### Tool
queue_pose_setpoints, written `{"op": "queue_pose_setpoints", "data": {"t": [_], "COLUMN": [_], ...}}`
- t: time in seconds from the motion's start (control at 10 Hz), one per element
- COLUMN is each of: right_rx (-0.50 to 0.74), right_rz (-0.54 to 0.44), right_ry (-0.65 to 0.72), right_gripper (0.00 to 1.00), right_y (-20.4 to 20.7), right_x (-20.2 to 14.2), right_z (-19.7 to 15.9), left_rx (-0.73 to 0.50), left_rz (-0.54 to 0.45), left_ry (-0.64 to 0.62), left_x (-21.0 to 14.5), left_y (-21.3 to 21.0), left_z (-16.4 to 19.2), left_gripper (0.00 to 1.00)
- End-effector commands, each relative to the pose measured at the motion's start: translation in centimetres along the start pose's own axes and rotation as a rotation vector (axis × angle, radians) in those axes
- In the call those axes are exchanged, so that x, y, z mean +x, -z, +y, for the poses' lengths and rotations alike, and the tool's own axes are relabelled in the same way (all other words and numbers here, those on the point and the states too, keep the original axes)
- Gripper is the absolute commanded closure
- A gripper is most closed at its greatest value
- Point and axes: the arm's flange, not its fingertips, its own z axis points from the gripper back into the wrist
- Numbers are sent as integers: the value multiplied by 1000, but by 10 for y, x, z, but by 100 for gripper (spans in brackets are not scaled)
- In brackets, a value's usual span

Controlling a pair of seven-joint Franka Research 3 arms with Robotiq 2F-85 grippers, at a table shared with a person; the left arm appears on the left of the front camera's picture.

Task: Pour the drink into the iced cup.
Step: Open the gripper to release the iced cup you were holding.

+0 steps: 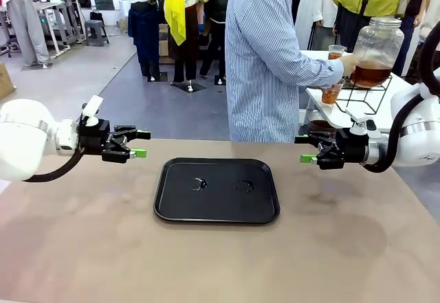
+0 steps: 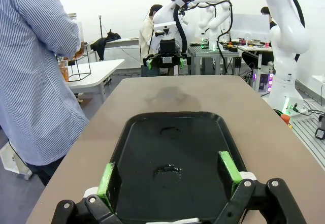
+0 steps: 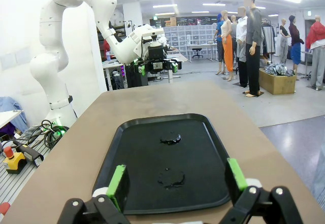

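Brown counter (image 1: 82,248) with a black tray (image 1: 216,190) at its middle; two small wet patches (image 1: 200,183) on the tray floor, nothing standing on it. Left claw (image 1: 141,144) hovers above the counter just left of the tray, pointing toward it, jaws wide, nothing between the green pads (image 2: 106,179). Right claw (image 1: 304,149) mirrors it on the tray's right side, also wide and empty, green pads (image 3: 116,182) apart. From the left wrist view the left claw (image 2: 169,176) looks along the tray (image 2: 175,153) with the right claw (image 2: 165,61) facing it at the far end; from the right wrist view the right claw (image 3: 175,179) frames the tray (image 3: 167,158) with the left claw (image 3: 157,65) opposite.

Person in a blue striped shirt (image 1: 265,55) stands at the far side, turned toward a white side table (image 1: 395,93) beyond the counter's right end. Person's hand (image 1: 348,64) is at a big glass jar (image 1: 375,52) on a black wire stand (image 1: 364,97); the amber-brown drink (image 1: 371,75) fills the jar's lower part. Small clear cup (image 1: 331,93) with amber liquid sits under the jar's tap area, another cup (image 1: 336,51) just behind. Cannot tell if liquid is flowing. The drink is off the counter, well apart from both claws.
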Motion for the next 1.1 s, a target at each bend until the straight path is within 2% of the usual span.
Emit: {"op": "queue_pose_setpoints", "data": {"t": [0.0, 1.0], "right_rx": [1, 1], "right_rz": [1, 1], "right_ry": [2, 2], "right_gripper": [0, 0], "right_y": [1, 1], "right_x": [3, 3], "right_z": [-1, -1], "left_rx": [10, 10], "left_rz": [2, 2], "left_ry": [2, 2], "left_x": [2, 2], "left_y": [1, 1], "left_z": [0, 0], "left_gripper": [0, 0]}}
